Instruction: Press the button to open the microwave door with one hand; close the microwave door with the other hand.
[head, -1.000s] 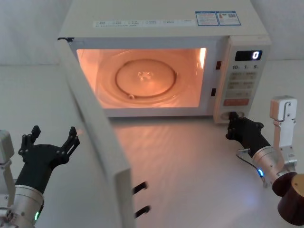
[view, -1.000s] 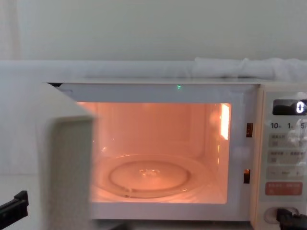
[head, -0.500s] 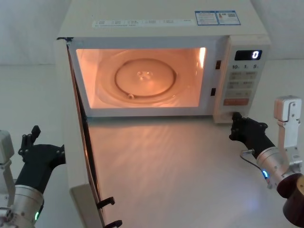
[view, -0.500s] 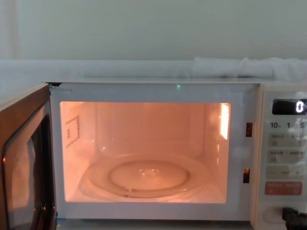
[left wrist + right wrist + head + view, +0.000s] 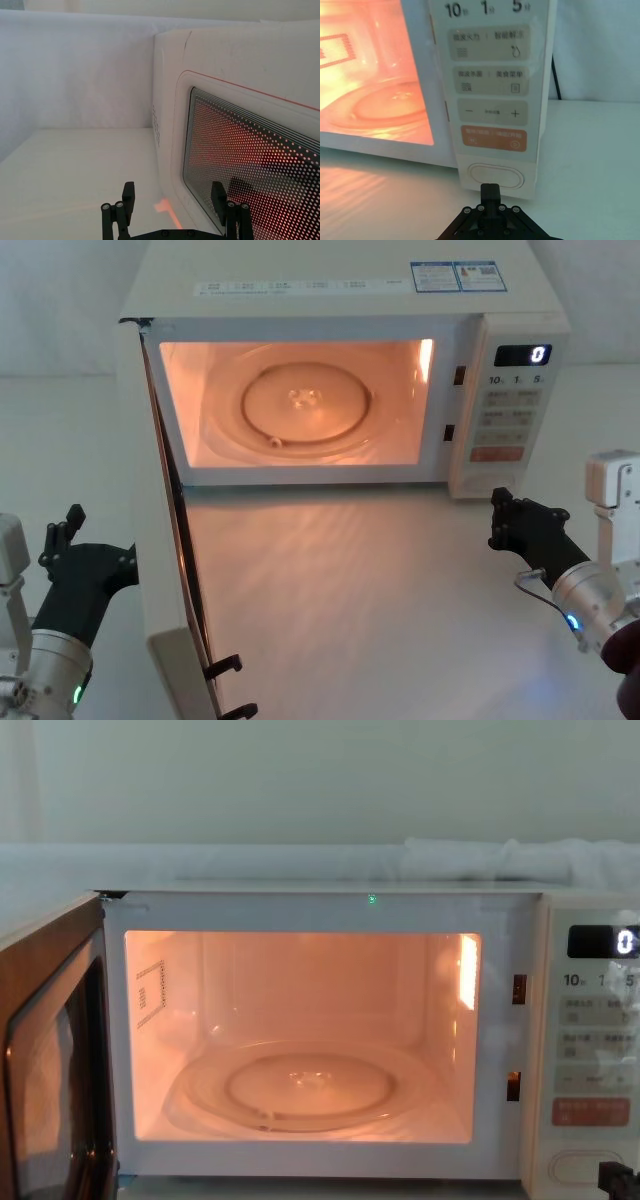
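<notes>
Now we see the microwave door [image 5: 160,540] swung wide open on our left, cavity lit. Our right tool [image 5: 507,517], fingers together, sits just before the button [image 5: 496,176], apart from it. Our left tool [image 5: 172,205], fingers spread, hovers beside the door's outer face.

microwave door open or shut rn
Open: the microwave door is swung out wide on its left hinge, leaving the lit cavity exposed.

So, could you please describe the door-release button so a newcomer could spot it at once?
Find the microwave's control panel, the column of keys right of the lit cavity. The button sits at its very bottom, under the orange-red key. It is a wide, cream, pill-shaped key with a thin outline and no lettering, larger than the others.
</notes>
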### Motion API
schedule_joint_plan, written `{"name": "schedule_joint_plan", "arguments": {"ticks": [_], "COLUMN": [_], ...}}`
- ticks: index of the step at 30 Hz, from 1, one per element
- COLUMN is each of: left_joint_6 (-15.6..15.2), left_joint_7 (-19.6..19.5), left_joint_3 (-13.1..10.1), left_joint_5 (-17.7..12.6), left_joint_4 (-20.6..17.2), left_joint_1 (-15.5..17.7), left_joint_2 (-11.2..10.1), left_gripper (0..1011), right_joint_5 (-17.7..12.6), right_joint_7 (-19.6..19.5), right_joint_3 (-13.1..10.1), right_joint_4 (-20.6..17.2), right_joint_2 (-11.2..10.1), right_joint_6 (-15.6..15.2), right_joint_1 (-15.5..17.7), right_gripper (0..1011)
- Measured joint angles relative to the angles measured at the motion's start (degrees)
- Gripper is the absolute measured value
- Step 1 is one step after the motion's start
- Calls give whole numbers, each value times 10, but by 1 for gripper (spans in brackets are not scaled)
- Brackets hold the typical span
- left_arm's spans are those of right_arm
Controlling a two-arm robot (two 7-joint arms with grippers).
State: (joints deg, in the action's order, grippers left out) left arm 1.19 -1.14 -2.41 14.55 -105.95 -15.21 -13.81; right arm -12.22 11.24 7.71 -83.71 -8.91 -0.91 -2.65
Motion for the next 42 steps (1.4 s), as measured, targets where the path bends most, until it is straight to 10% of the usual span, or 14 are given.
{"name": "schedule_joint_plan", "arguments": {"ticks": [20, 42], "left_joint_6": [0, 0], "left_joint_7": [0, 0], "left_joint_3": [0, 0], "left_joint_5": [0, 0], "left_joint_4": [0, 0], "left_joint_1": [0, 0], "left_joint_2": [0, 0], "left_gripper": [1001, 1001], "right_joint_5": [-15, 2], "right_joint_7": [21, -28], "right_joint_3": [-16, -49], "right_joint_4": [-141, -201], "right_joint_2": [-73, -43], "right_joint_6": [-16, -2], "right_joint_1": [61, 107], "right_gripper": [0, 0]}}
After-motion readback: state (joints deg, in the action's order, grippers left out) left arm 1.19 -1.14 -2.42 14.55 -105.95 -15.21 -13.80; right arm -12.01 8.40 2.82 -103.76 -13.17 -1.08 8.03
